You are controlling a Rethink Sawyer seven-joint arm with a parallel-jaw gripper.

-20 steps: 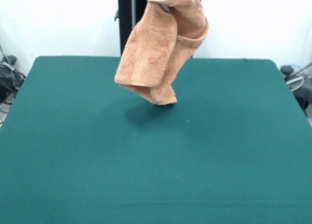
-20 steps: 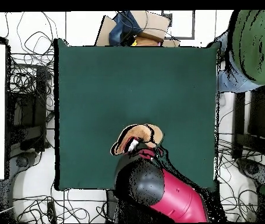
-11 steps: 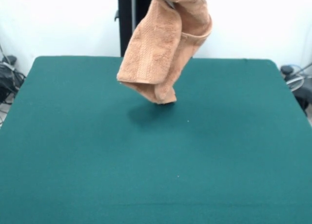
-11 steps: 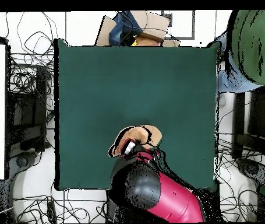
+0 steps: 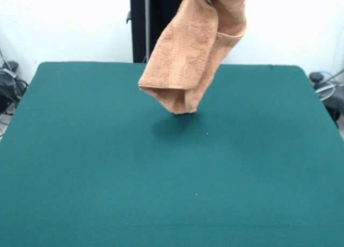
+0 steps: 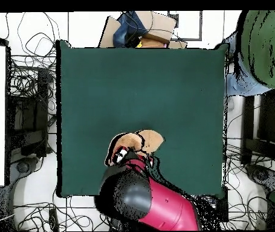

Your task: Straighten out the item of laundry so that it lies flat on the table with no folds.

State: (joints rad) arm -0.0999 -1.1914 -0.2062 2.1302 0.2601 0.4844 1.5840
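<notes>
Hanging in mid-air is pretty much the whole story: the towel [image 5: 194, 53] dangles bunched and folded over itself above the far middle part of the table [image 5: 107, 166], with its lowest corner clear of the green cloth and a soft shadow on the felt right below it. Its top runs out of the front view, so from that side you can't see what has hold of it.

No readable writing, logos or labels on the towel, the table or the arm. You can just make out the woven band as a near-upright strip down the towel's left front fold in the front view.

As for containers, the only thing like one is an open cardboard box [image 6: 155, 29] on the floor past the table's far edge in the overhead view, with some dark blue and yellow stuff in it that I can't identify.

From above, the red and black arm [image 6: 158, 202] reaches in from the bottom, its bulky dark wrist over the near edge of the table. The gripper [image 6: 126, 156] sits right at the towel's bunched top with tan cloth wrapped around it, so it's clamped on the towel, carrying it off the surface. Loose cables [image 6: 31, 90] sprawl on the floor around the table.
</notes>
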